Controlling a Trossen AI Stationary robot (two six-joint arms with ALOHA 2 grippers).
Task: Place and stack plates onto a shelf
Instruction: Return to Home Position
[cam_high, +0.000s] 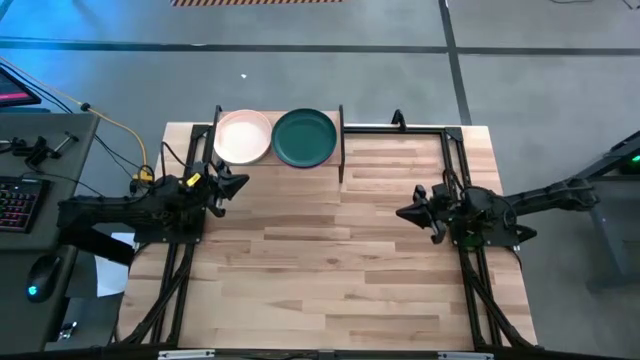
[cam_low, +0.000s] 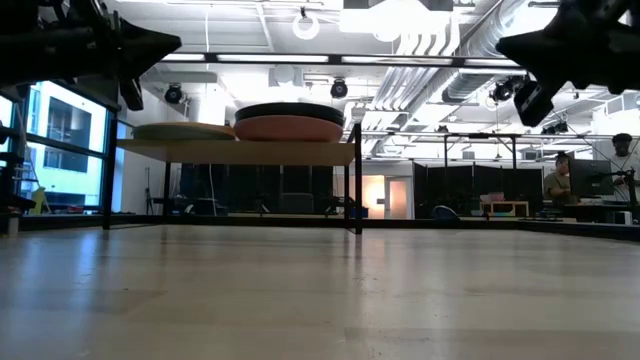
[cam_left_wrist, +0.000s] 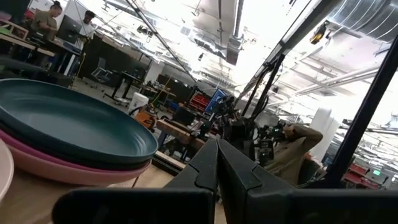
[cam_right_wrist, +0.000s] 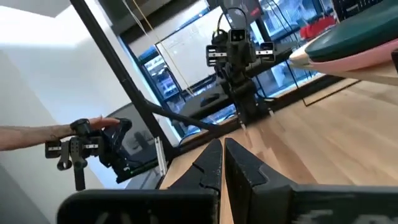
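Two stacks sit on the shelf (cam_high: 272, 160) at the 12 o'clock edge of the surface (cam_high: 330, 270). High view: a dark teal plate (cam_high: 304, 137) tops one and a light pink plate (cam_high: 243, 137) at its 9 o'clock tops the other; everything underneath is hidden from above. Left hand (cam_high: 232, 185) is at 9 o'clock, right hand (cam_high: 405, 213) at 3, both clear of the shelf. Low view: backlit rims only, taller stack (cam_low: 288, 124) at 3 o'clock of the thin one, plate count unreadable. Left wrist view: fingers (cam_left_wrist: 205, 168) clenched on nothing, teal over pink rims, stack cut off. Right wrist view: fingers (cam_right_wrist: 211, 165) clenched, empty, only a stack corner shows. Plates look stiff, shallow, matte, probably light and chippable. I'd pinch at the rim.
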